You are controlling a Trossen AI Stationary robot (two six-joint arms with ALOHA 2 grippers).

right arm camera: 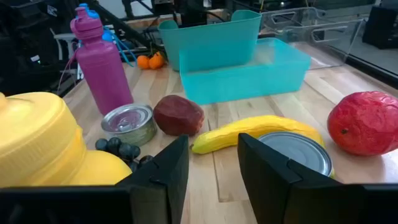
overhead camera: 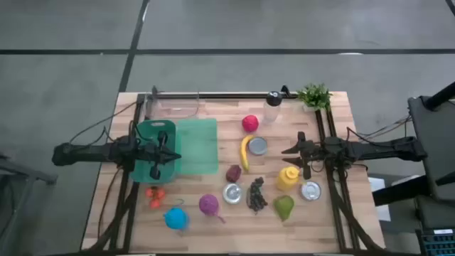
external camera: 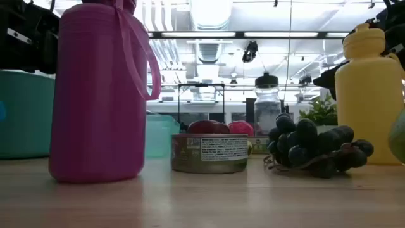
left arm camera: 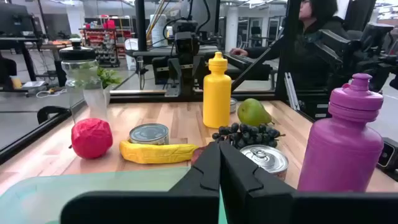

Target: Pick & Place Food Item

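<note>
Food lies mid-table: a yellow banana [overhead camera: 245, 153] [right arm camera: 258, 132], a red round fruit [overhead camera: 249, 123] [right arm camera: 364, 130], a dark red fruit [overhead camera: 233, 173] [right arm camera: 178, 114], black grapes [overhead camera: 256, 195] [external camera: 313, 149] and a green pear [overhead camera: 284, 207] [left arm camera: 254, 112]. My left gripper [overhead camera: 178, 156] [left arm camera: 219, 163] is shut and hovers over the teal bin [overhead camera: 155, 146] and a see-through teal container. My right gripper [overhead camera: 284, 151] [right arm camera: 212, 155] is open and hangs above the table beside the yellow bottle [overhead camera: 288, 176], pointing toward the banana and a closed can [overhead camera: 257, 146] [right arm camera: 297, 152].
Two more cans [overhead camera: 232, 193] [overhead camera: 311, 190], a purple bottle [overhead camera: 208, 205] [external camera: 95, 95], a blue bottle [overhead camera: 175, 217] and small oranges [overhead camera: 155, 195] crowd the near half. A clear bottle [overhead camera: 273, 107], a plant [overhead camera: 314, 94] and a clear container [overhead camera: 174, 107] stand along the far edge.
</note>
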